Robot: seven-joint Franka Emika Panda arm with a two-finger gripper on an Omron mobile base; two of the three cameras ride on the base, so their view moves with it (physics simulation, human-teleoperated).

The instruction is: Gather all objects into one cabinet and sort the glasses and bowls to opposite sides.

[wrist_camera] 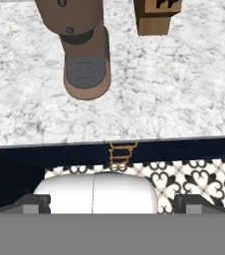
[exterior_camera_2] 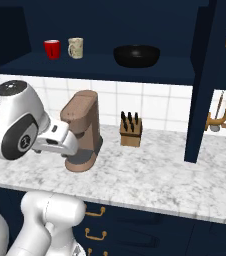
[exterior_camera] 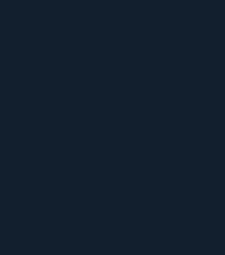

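While the left base view gives nothing but flat navy, the right base view shows the cabinet (exterior_camera_2: 105, 67) shelf carrying a red cup (exterior_camera_2: 52, 49), a cream mug (exterior_camera_2: 75, 48) just beside it, and a black bowl (exterior_camera_2: 137, 55) well apart to the right. Below, a brown coffee machine (exterior_camera_2: 83, 131) and a knife block (exterior_camera_2: 131, 129) stand on the marble tabletop (exterior_camera_2: 150, 182). From the hand view, the hand (wrist_camera: 112, 204) hangs over the tabletop edge, its dark fingertips (wrist_camera: 32, 203) set wide, holding nothing.

Brown coffee machine (exterior_camera_2: 83, 131) upright on white marble counter (exterior_camera_2: 150, 180). Wooden knife block (exterior_camera_2: 131, 129) just right of it, against white tiled backsplash (exterior_camera_2: 155, 105). Gold handles (exterior_camera_2: 95, 212) on navy base cabinets below. Patterned black-and-white floor tiles (wrist_camera: 199, 180).
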